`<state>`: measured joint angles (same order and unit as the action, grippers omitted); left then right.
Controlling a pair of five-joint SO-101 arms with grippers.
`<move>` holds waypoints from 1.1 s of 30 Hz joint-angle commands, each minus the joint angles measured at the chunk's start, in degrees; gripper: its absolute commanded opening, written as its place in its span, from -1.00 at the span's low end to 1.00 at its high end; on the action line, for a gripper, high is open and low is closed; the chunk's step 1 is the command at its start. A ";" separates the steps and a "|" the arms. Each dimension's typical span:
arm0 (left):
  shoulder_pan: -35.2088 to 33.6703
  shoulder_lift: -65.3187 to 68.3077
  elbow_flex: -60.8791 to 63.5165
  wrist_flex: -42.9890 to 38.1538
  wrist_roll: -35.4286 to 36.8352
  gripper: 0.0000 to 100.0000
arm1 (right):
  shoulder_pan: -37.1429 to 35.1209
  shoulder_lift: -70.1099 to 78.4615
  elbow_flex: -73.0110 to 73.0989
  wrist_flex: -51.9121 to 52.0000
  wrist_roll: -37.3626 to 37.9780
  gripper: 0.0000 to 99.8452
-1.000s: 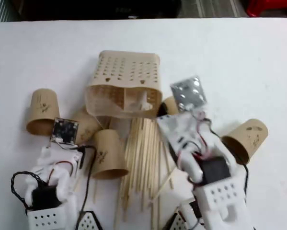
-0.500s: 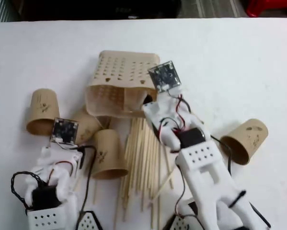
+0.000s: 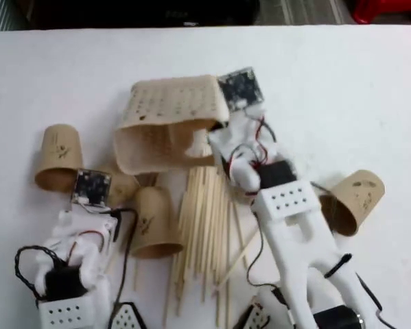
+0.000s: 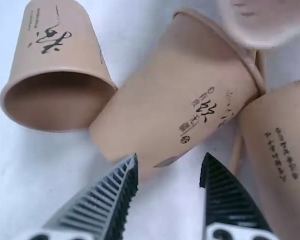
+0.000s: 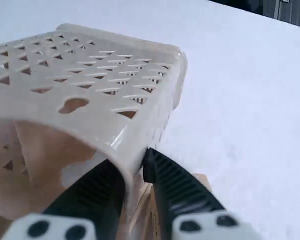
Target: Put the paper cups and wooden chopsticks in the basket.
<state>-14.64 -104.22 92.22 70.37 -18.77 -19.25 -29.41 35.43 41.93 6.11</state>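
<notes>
The perforated beige basket (image 3: 165, 122) lies tipped on its side, mouth toward the arms. My right gripper (image 3: 215, 133) is shut on its right rim; in the right wrist view the right gripper (image 5: 134, 170) pinches the basket (image 5: 89, 75) wall between both fingers. My left gripper (image 4: 167, 172) is open, just short of a lying paper cup (image 4: 190, 100), which sits between another cup (image 4: 54, 70) and a third (image 4: 280, 150). Wooden chopsticks (image 3: 205, 223) lie in a loose pile in front of the basket.
From above, cups lie at the left (image 3: 57, 157), by the left arm (image 3: 152, 223) and alone at the right (image 3: 353, 201). The white table (image 3: 342, 82) stretches bare behind and to the right of the basket.
My right arm reached forward and shut on the basket's right rim; the basket tilted and shifted slightly left. The left arm stayed put.
</notes>
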 commanded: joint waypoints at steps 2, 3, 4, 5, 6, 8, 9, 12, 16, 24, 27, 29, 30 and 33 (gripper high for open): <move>-0.40 -0.04 -0.70 0.26 0.09 -0.57 | 1.80 -0.13 -11.69 8.13 -0.53 -0.96; -0.40 -0.04 -0.70 0.26 0.09 -0.57 | 2.15 -0.13 -13.19 9.27 -0.53 -0.96; -0.40 -0.04 -0.70 0.26 0.09 -0.57 | 2.42 -0.13 -14.59 10.24 -0.53 -0.96; -0.40 -0.04 -0.70 0.26 0.09 -0.57 | 2.59 -0.13 -15.82 11.12 -0.53 -0.96; -0.40 -0.04 -0.70 0.35 0.09 -0.57 | 2.95 -0.13 -16.88 12.09 -0.53 -0.96; -0.40 -0.04 -0.70 0.35 0.09 -0.57 | 3.21 -0.13 -18.11 13.85 -0.53 -0.96; -0.40 -0.04 -0.70 0.35 0.09 -0.57 | 3.30 -0.13 -18.29 14.64 -0.53 -0.96; -0.40 -0.04 -0.70 0.35 0.09 -0.57 | 3.38 0.57 -18.46 16.04 -1.93 -0.96; -0.40 -0.04 0.00 0.18 0.09 -0.57 | 5.76 6.55 -22.07 17.54 -6.07 -0.96; -0.40 -0.04 0.00 0.18 0.09 -0.57 | 10.07 26.51 -45.71 31.87 -9.93 -0.96; -0.40 -0.04 0.00 0.18 0.09 -0.57 | 10.51 32.57 -57.41 39.08 -10.02 -0.96; -0.40 -0.04 0.00 0.18 0.09 -0.57 | 10.51 36.35 -65.32 44.00 -10.02 -0.96; -0.40 -0.04 0.00 0.18 0.00 -0.57 | 10.51 38.29 -69.10 46.11 -10.02 -0.96; -0.40 -0.04 0.00 0.18 0.00 -0.57 | 10.51 45.32 -79.38 52.97 -10.02 -0.96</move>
<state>-14.64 -104.13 92.75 70.46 -18.77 -9.67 12.35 -31.74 89.32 -3.30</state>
